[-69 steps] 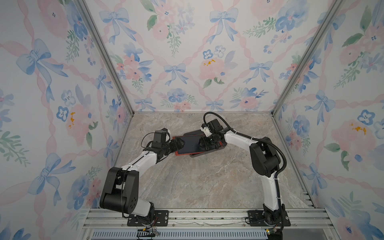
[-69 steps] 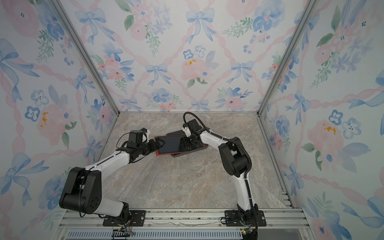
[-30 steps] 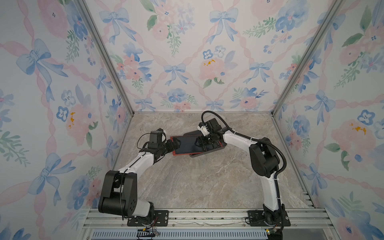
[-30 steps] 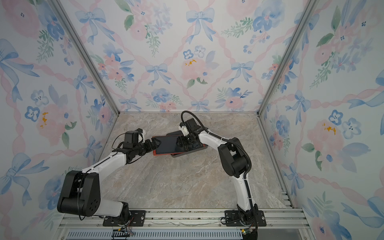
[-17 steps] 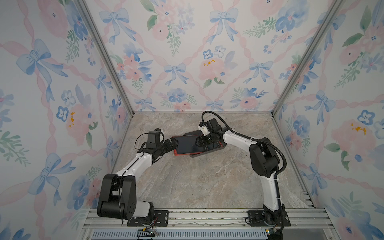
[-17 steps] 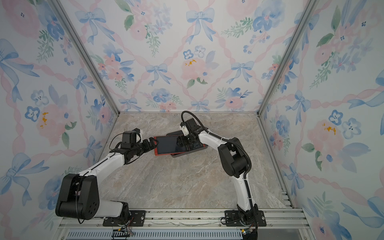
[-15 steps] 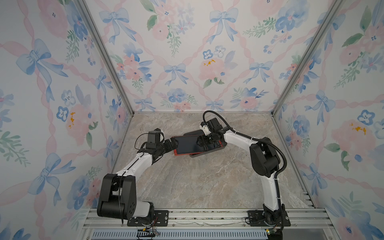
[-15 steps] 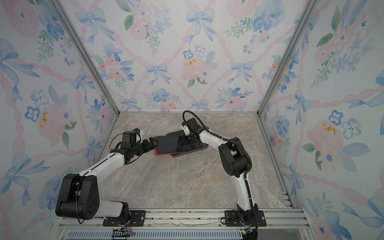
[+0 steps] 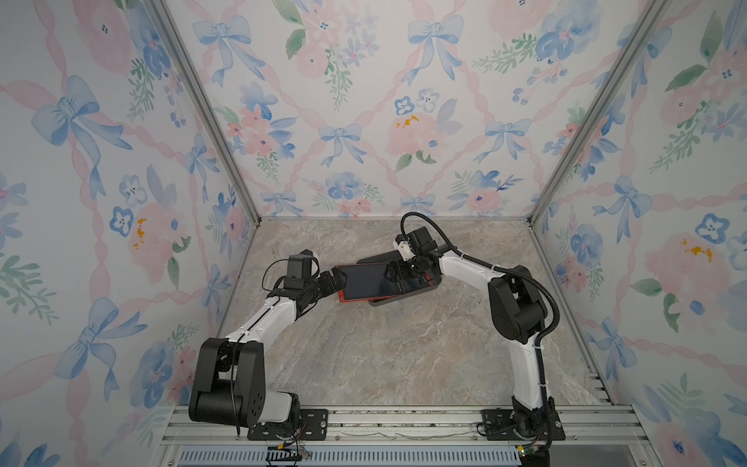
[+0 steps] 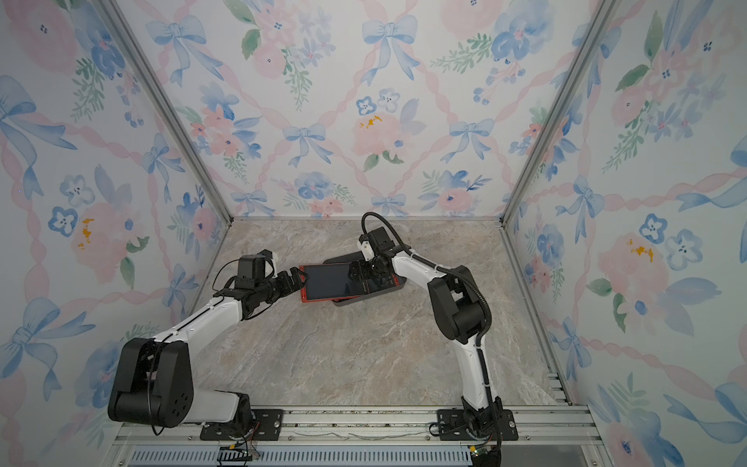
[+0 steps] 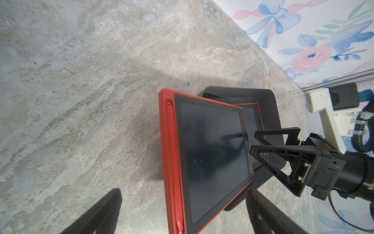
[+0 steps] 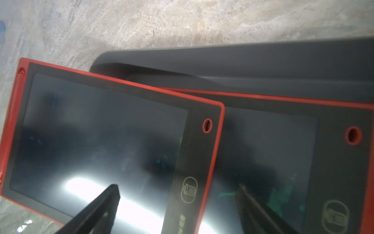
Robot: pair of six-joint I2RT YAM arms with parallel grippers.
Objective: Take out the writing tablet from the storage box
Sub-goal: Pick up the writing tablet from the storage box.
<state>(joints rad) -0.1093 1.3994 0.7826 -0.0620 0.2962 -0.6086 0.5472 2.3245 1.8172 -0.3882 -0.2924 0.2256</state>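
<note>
Tabletop (image 9: pixel 384 356): tablet (image 9: pixel 370 281) between left jaws (open)

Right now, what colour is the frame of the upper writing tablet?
Red frame, clearest in the left wrist view.

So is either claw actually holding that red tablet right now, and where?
Nothing is held. The left gripper and right gripper both stand open; the red tablet lies loose, partly over the storage box.
</note>
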